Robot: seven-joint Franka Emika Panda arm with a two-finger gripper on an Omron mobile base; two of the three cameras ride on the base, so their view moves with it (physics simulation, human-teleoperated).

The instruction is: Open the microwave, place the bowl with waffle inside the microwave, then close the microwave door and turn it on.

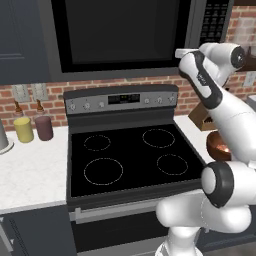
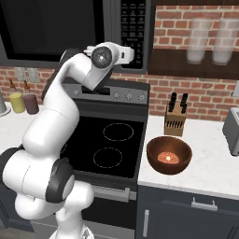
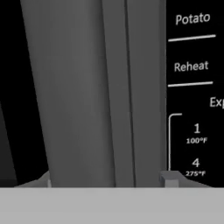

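Note:
The microwave (image 1: 125,35) hangs above the stove with its door (image 1: 120,30) closed. My gripper (image 3: 107,180) is raised to the door's right edge, beside the black button panel (image 3: 192,65). In the hand view the grey handle bar (image 3: 74,96) runs upright between my two fingertips; the jaws stand apart on either side of it, with a gap on the panel side. The reddish-brown bowl (image 2: 154,161) sits on the counter right of the stove, with the tan waffle (image 2: 167,157) inside. In the left base view my arm hides most of the bowl (image 1: 217,145).
The black-topped stove (image 1: 130,155) lies directly under the microwave. A knife block (image 2: 176,120) stands behind the bowl. A yellow jar (image 1: 23,129) and a maroon jar (image 1: 44,127) sit on the left counter. A shelf holding glasses (image 2: 212,39) is at the upper right.

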